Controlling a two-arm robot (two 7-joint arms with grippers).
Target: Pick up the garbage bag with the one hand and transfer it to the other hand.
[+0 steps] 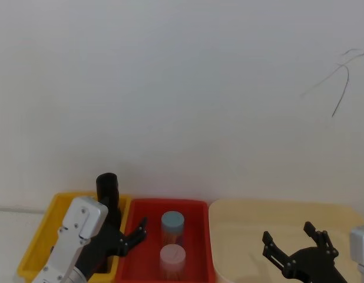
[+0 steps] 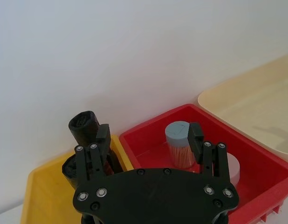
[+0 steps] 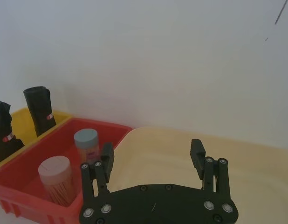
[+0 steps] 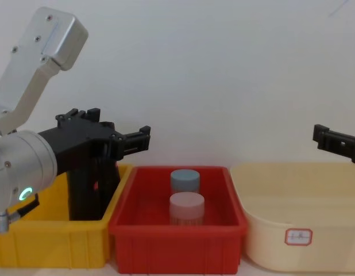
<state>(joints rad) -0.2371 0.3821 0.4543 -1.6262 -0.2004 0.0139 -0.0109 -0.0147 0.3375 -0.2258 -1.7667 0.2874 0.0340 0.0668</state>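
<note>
Head view, 7 o'clock: the left arm point(image 1: 73, 242) and left end effector point(image 1: 135, 233) cover the lower body of the garbage bag point(image 1: 107, 187) and much of the yellow bin point(image 1: 40, 233). At 5 o'clock the right end effector point(image 1: 288, 236) is cut off by the frame edge.

Chest view: the bag is mostly masked by the left end effector. At 3 o'clock one right finger shows and the rest is cut off. Printing on the beige bin point(image 4: 338, 230) tag point(image 4: 298, 236) is too small to read.

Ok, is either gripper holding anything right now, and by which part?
Nothing is held. The left gripper is open beside the garbage bag in the yellow bin; the right gripper is open above the beige tub.
</note>
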